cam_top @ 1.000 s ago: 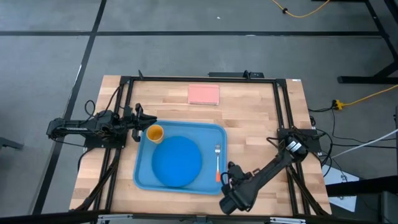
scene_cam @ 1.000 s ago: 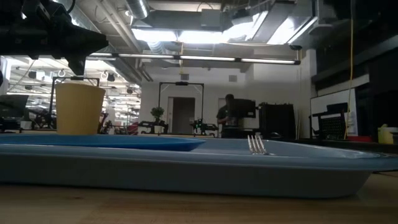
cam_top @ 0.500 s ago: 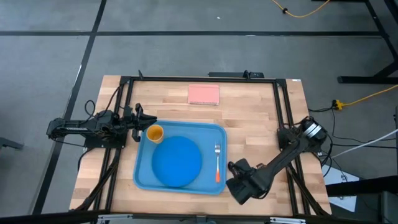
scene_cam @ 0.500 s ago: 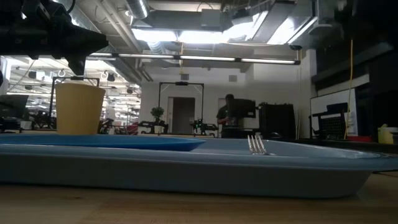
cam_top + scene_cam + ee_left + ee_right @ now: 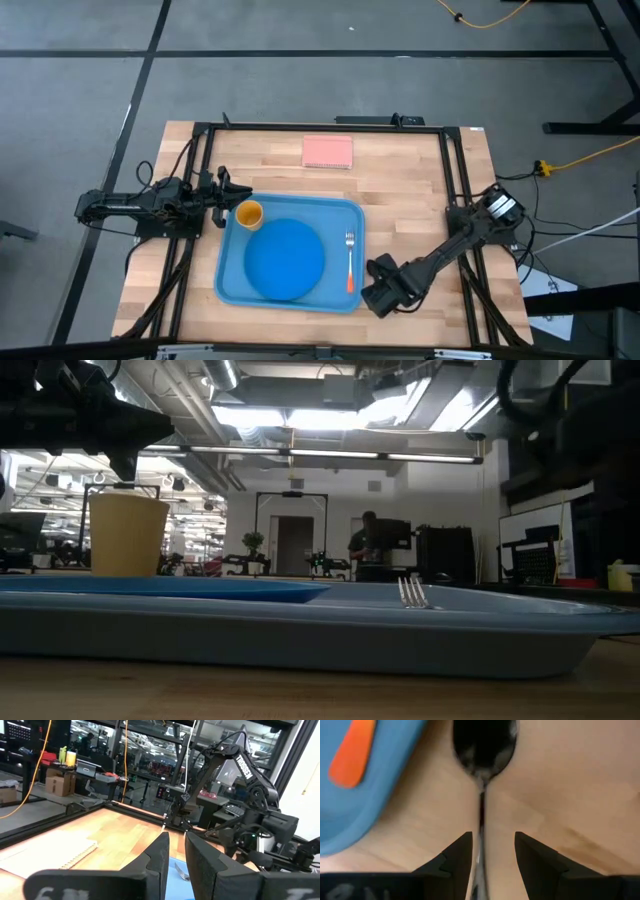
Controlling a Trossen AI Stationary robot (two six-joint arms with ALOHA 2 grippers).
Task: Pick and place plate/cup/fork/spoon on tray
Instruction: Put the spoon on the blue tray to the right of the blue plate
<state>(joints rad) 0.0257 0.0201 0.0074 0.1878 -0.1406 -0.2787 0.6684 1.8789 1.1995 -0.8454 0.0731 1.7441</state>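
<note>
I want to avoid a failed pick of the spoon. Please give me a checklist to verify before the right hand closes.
1. Spoon lies on bare wood, outside the tray: ok.
2. Right hand open, handle running between its fingers: ok.
3. Handle centred in the gap: not ok, it runs closer to one finger.
4. Hand low enough to grip: cannot tell.
5. Free room on the tray for the spoon: ok; plate, cup and fork leave bare areas.
6. Left hand out of the way, at the tray's far corner beside the cup: ok.
</note>
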